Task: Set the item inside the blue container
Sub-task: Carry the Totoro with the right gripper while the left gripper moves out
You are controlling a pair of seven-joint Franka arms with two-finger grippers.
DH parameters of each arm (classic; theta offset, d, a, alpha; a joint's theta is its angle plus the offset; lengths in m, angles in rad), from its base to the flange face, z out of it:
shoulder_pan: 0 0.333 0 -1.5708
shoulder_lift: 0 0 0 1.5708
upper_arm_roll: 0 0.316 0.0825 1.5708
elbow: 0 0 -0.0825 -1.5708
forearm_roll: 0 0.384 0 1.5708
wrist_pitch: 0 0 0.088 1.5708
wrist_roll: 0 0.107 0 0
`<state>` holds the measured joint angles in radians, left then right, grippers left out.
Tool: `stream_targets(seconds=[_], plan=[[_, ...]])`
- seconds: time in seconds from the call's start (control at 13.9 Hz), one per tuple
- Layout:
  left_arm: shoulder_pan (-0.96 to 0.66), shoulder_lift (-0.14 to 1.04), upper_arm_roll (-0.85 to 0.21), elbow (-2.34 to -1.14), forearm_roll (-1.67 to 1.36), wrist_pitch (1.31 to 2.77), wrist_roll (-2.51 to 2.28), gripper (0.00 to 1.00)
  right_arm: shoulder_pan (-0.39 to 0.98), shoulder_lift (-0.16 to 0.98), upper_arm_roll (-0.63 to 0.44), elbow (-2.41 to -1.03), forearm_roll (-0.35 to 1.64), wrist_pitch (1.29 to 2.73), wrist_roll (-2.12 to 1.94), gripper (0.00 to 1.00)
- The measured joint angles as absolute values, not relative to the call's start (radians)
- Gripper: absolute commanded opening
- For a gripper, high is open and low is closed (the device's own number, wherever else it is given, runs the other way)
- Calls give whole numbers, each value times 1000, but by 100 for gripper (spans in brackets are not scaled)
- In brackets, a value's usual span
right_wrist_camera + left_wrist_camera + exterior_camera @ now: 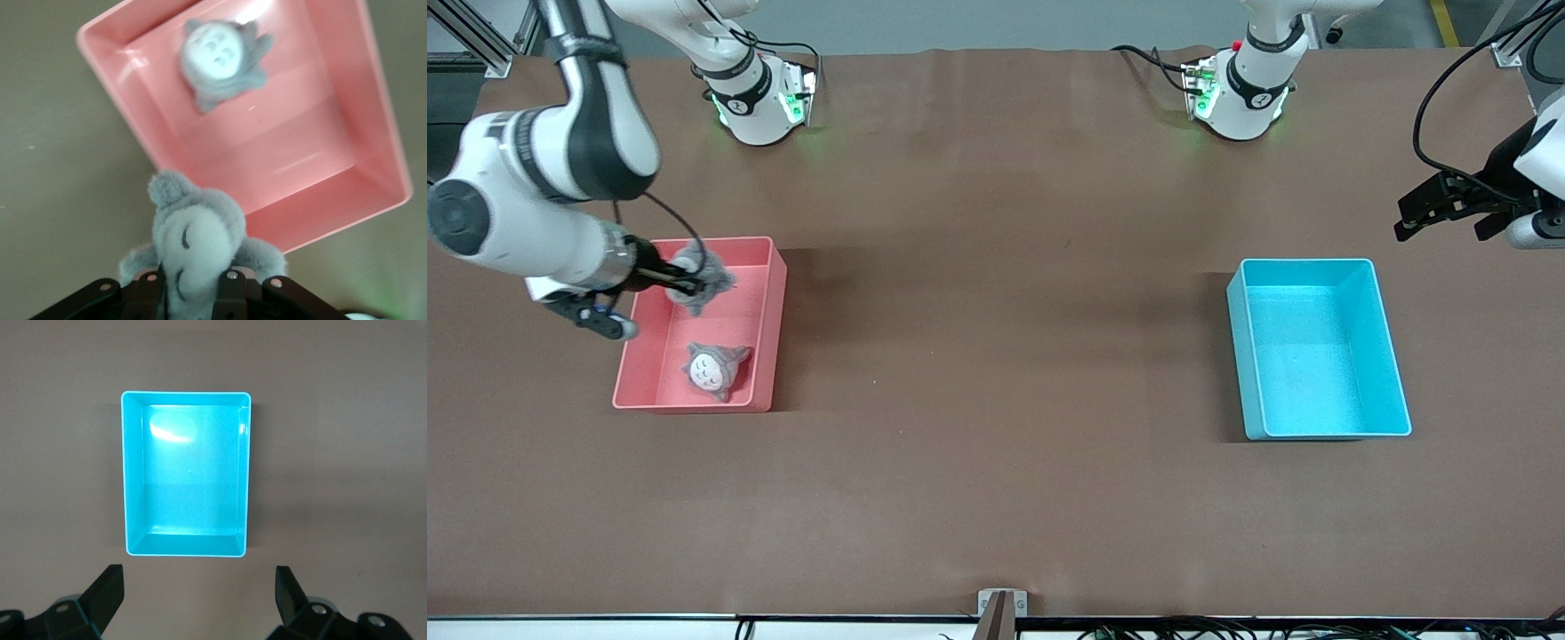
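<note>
A grey plush toy (699, 274) with a pale face hangs over the pink bin (775, 329), at the end of the bin farther from the front camera. My right gripper (683, 284) is shut on it. In the right wrist view the plush toy (197, 243) sits between the black fingers (230, 293) of my right gripper (190, 285). The blue container (1316, 356) stands with nothing in it toward the left arm's end of the table. My left gripper (1440, 218) waits open over the bare table beside it. The left wrist view shows the blue container (190, 480) past the spread jaws of my left gripper (200, 587).
A second grey plush toy (713, 370) lies face up in the pink bin, nearer the front camera; the right wrist view shows this plush toy (223, 60) inside the pink bin (347, 200). Brown tabletop (1005, 356) stretches between the two bins.
</note>
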<state>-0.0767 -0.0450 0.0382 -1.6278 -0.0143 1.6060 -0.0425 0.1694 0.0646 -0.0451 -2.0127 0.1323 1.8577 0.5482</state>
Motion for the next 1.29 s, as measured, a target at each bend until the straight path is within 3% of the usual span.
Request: stream_targets(seconds=[0.57, 0.86, 1.29], plan=[[-76, -44, 39, -1631, -14, 1606, -42, 100, 536, 106, -40, -2012, 173, 2107, 1104, 0], [-76, -36, 39, -1633, -14, 1606, -42, 100, 690, 280, -40, -1875, 173, 2173, 1396, 0], [-76, -26, 39, -1633, -14, 1606, -42, 100, 799, 585, -42, -1593, 127, 2174, 1646, 0]])
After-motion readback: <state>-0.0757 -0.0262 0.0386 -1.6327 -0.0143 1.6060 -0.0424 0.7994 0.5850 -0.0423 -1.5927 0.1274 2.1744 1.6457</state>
